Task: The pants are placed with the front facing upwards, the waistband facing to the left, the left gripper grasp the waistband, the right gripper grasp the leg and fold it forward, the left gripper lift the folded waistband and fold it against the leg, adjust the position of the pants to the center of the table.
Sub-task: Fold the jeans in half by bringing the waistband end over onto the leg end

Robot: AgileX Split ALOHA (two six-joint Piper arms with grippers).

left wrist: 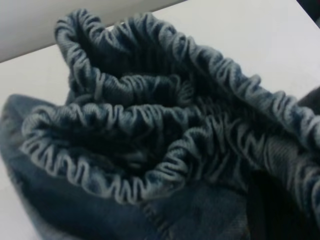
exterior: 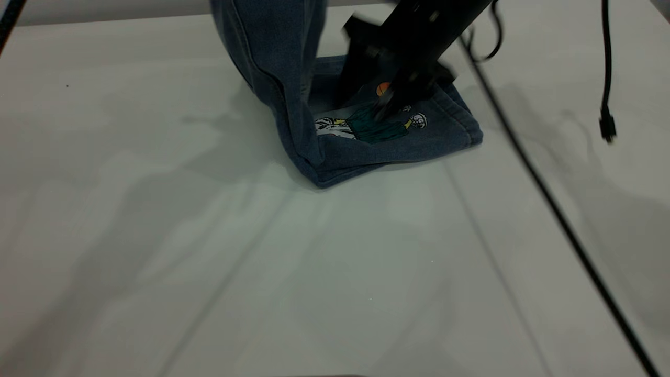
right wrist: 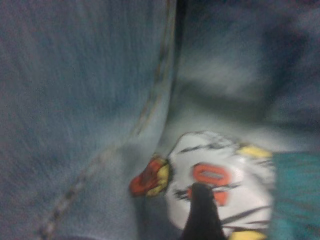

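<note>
Pants (exterior: 335, 141) sitting upper centre of the table (exterior: 157, 235), waistband end hanging lifted, presumably by the unseen left tool. Right tool (exterior: 384, 107) moving just above the printed leg; opening unclear. Advise lowering the waistband slowly and squarely over the leg.

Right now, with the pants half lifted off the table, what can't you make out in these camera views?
- Left gripper: out of frame in the exterior view; the left wrist view shows only the bunched waistband.
- Right gripper: motion-blurred over the print, so open or shut is unclear; the right wrist view shows one dark tip.
- Pants: raised part cut off by the top edge.
- Table: far side hidden behind the cloth and arm.
</note>
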